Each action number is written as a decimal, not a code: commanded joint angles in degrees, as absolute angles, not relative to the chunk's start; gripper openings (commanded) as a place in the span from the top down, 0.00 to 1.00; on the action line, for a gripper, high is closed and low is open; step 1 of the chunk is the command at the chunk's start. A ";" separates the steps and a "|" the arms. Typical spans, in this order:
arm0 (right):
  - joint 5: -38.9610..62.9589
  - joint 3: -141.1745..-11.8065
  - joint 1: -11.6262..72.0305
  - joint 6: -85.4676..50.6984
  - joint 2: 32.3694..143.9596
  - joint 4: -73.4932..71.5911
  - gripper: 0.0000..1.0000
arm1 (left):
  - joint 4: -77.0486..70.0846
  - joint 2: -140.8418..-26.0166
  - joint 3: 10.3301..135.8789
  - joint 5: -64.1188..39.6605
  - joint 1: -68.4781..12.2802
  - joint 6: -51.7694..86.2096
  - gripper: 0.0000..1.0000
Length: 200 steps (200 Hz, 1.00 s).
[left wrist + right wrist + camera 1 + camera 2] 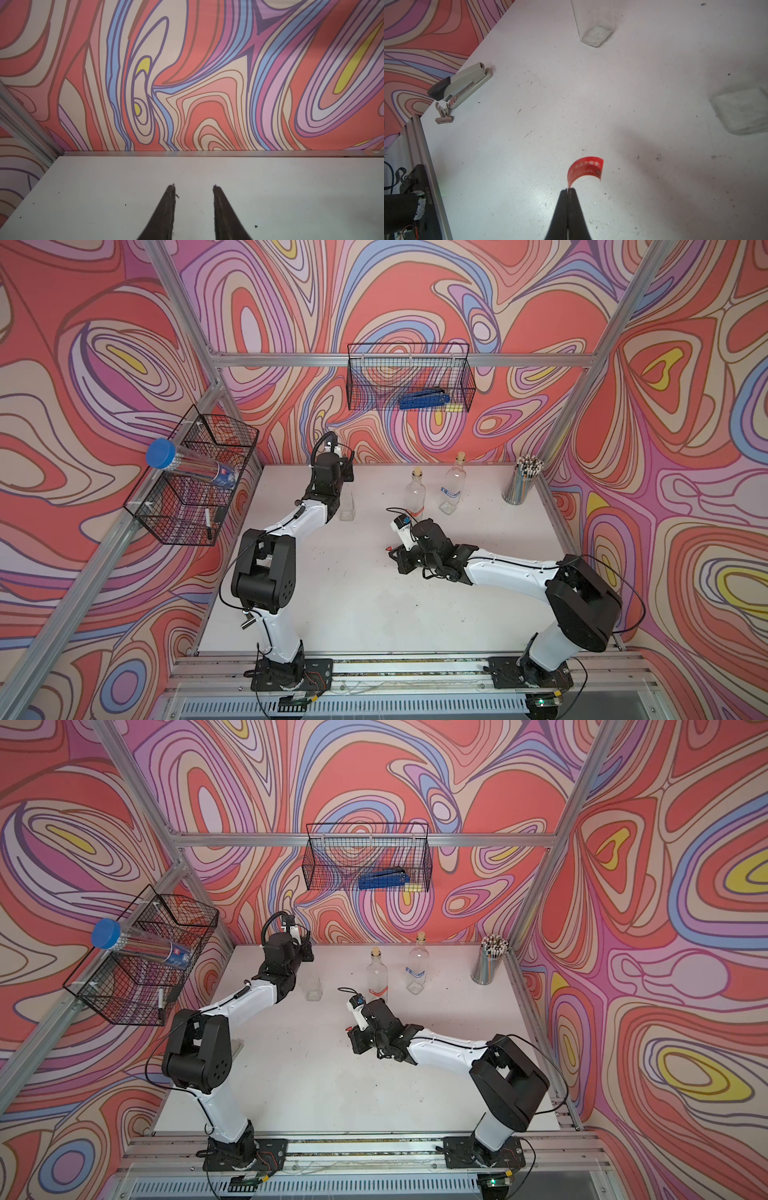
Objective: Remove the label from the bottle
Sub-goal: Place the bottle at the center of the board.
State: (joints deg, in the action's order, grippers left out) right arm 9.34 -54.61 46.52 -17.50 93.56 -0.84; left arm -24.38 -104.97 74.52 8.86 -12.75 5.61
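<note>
Right wrist view: the right pincer [569, 189] is clamped shut on one edge of the red label [586, 169], seemingly a light, floppy, curling strip, clear of the bottle [415, 493] farther back. The left pincer [194, 187] stands parted and empty.

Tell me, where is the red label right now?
In the right wrist view the red label is pinched in the shut right gripper, curling above the white table well away from a clear glass bottle.

Swirling red, purple and blue walls [207, 83] rise just beyond the left tool [194, 186]; the scuffed white counter [104, 197] lies under it.
</note>
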 commanded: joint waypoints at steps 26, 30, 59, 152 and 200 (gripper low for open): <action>10.02 -54.84 46.23 -17.49 93.78 -1.73 1.00 | -26.65 -103.19 71.83 9.21 -12.48 6.06 0.85; 10.02 -54.84 46.15 -17.47 93.80 -1.69 1.00 | -26.76 -103.07 71.57 9.23 -12.48 6.10 0.81; 10.02 -54.85 46.18 -17.53 93.76 -1.62 1.00 | -26.92 -102.47 70.62 9.24 -12.50 6.13 0.65; 10.02 -54.41 46.21 -17.61 93.34 -1.92 1.00 | -26.74 -101.32 70.07 8.46 -12.48 6.59 0.45; 10.08 -54.19 46.23 -17.58 92.82 -1.92 1.00 | -26.49 -100.29 69.61 8.18 -12.49 7.28 0.37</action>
State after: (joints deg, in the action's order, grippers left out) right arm 9.93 -54.59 46.52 -17.58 93.56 -0.86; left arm -26.30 -103.00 70.43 8.80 -12.75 6.37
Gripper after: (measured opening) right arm 0.049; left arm 0.603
